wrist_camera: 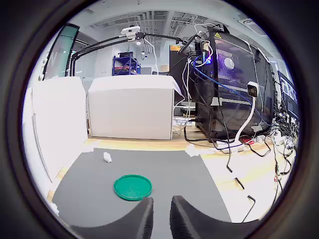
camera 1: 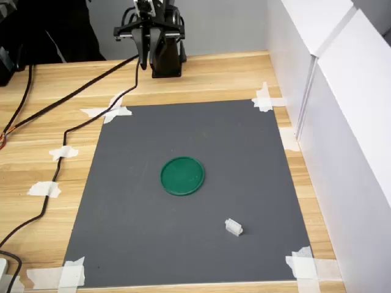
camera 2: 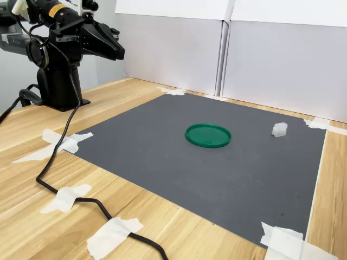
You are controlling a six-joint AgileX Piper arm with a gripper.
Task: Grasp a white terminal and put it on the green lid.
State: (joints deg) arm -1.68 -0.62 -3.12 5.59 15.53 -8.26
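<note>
White terminal (camera 1: 233, 227) lies on the grey mat (camera 1: 183, 244), free of everything, well apart from the arm. In the first exterior view it sits toward the mat's lower right, long axis running from upper left to lower right, only slightly tilted off horizontal. In the second exterior view it is at the mat's far right (camera 2: 279, 129), near the white wall panels (camera 2: 282, 65); too small there to read its axis. In the wrist view it shows as a small white block (wrist_camera: 107, 157) beyond the lid, near the mat's far edge.

Green lid (camera 1: 182, 176) lies flat near mat centre, rim up, nothing on it. Terminal is near it but clearly apart, to the lower right in the first exterior view, to the right in the second exterior view (camera 2: 208, 135).

Gripper (wrist_camera: 160, 219) is raised by the arm base (camera 1: 166, 55) at the mat's far end in the first exterior view, at the second exterior view's upper left (camera 2: 116, 51). Wrist view shows the two fingertips (wrist_camera: 144, 219) with a narrow gap between them, gripping nothing; released or clenched, cannot tell.

Mat corners held down by white tape (camera 1: 267, 97) on a wooden table (camera 1: 49, 122). Black cable (camera 1: 79, 125) runs across the table along the mat's left side in the first exterior view.
</note>
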